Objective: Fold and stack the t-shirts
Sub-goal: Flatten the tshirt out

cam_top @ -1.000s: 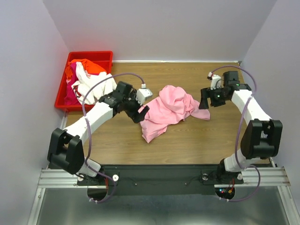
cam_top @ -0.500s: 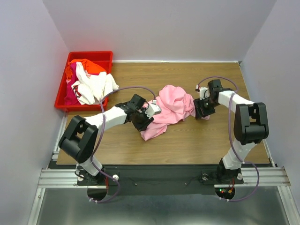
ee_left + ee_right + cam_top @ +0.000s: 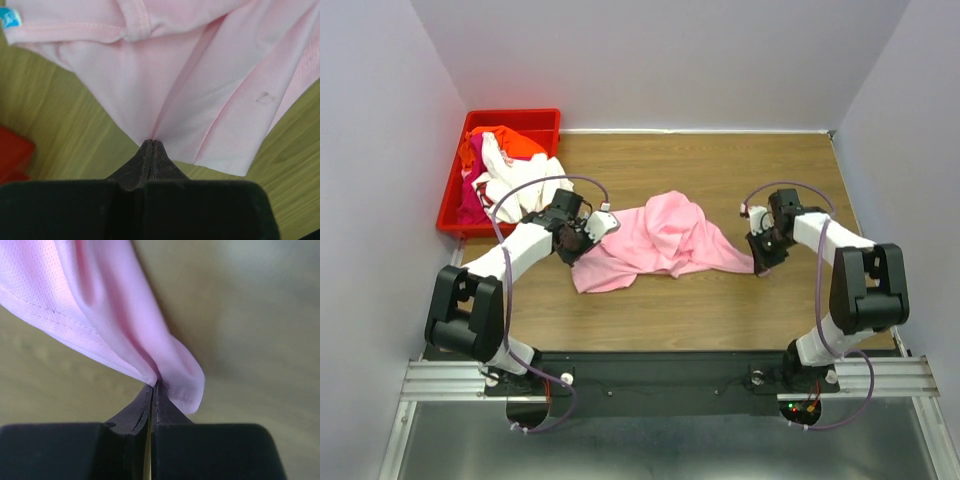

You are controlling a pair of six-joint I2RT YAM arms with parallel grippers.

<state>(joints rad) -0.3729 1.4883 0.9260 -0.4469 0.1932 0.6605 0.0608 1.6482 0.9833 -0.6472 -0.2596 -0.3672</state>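
A light pink t-shirt (image 3: 660, 238) lies stretched sideways across the middle of the wooden table. My left gripper (image 3: 578, 248) is shut on its left edge; in the left wrist view the fingertips (image 3: 151, 144) pinch the pink cloth (image 3: 200, 90) at a fold. My right gripper (image 3: 760, 262) is shut on the shirt's right tip, and the right wrist view shows the pink cloth (image 3: 100, 305) bunched at the closed gripper (image 3: 156, 386). More t-shirts, white (image 3: 515, 185), orange-red (image 3: 515, 142) and magenta (image 3: 470, 200), are heaped in the bin.
The red plastic bin (image 3: 448, 205) stands at the table's back left corner, close behind my left arm. Grey walls enclose the table on the left, back and right. Bare wood (image 3: 700, 300) lies in front of the shirt.
Both grippers closed onto the pink shirt's ends. The left one pulled left and the right one pulled nearer, so the bunched shirt is now drawn out wider.
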